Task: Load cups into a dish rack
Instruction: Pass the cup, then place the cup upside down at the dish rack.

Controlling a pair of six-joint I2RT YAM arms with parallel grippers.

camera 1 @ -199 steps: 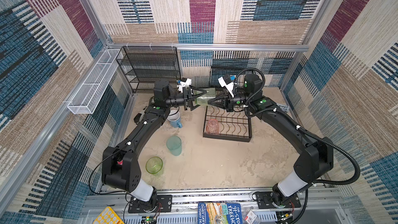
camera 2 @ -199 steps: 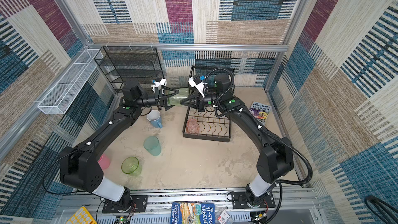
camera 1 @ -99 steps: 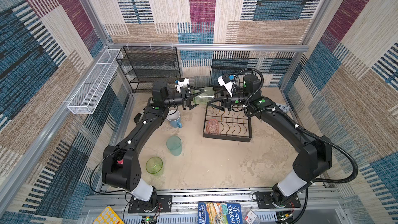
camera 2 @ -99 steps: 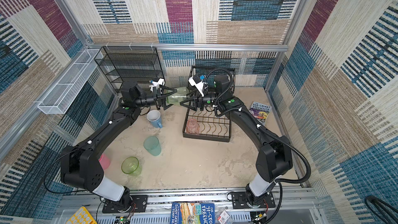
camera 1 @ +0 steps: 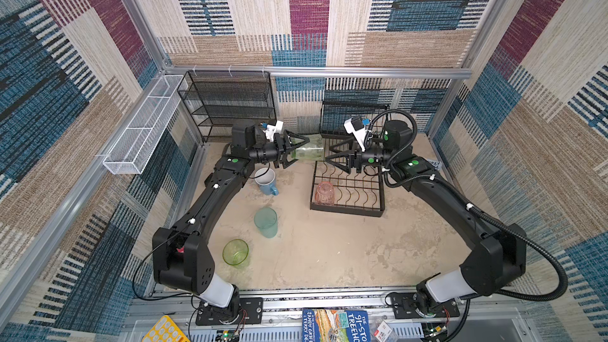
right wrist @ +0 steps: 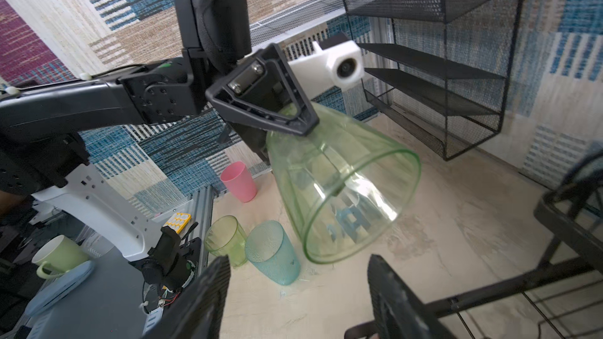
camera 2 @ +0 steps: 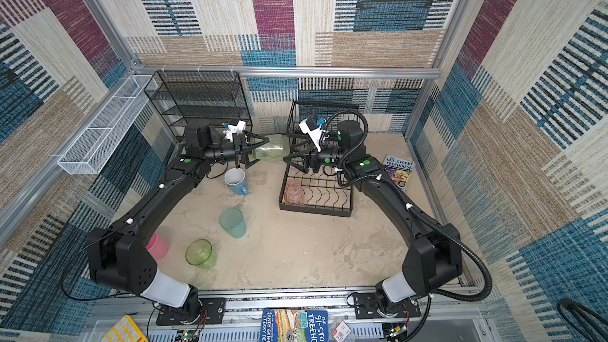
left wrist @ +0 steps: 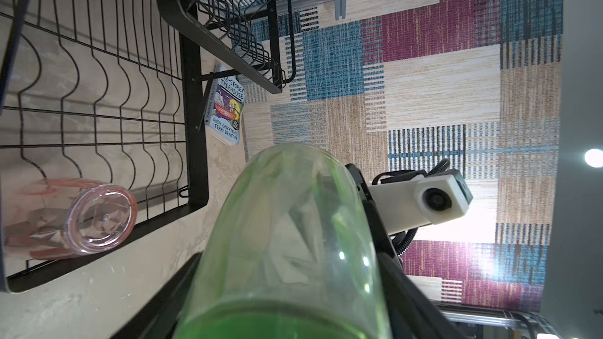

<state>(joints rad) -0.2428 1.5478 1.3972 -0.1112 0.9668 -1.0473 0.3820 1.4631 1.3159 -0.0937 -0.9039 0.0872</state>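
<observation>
Stock as I read it from the remote station:

1. Green tumbler point(camera 1: 311, 151): just above centre in both top views. It lies horizontal in the air, just left of the dish rack point(camera 1: 347, 211).
2. Left gripper point(camera 1: 298, 151): clamped on that tumbler's base end, with the open rim pointing right.
3. Right gripper point(camera 1: 327, 155): jaws apart, with the tips just beside the rim. The right wrist view shows the rim ahead of both fingers point(right wrist: 208, 288), not pinched.
4. Peach-pink tumbler point(camera 1: 324, 192): in the lower-left corner of the rack's lower tray.
5. Light-blue mug point(camera 1: 266, 180): on the table point(camera 1: 329, 251), left of the rack.
6. Teal tumbler point(camera 1: 266, 222): below the mug, standing.
7. Second green tumbler point(camera 1: 235, 252): lower left of the teal one, mouth up.
8. Pink cup point(camera 2: 157, 245): far lower left in a top view, partly behind the left arm.
</observation>
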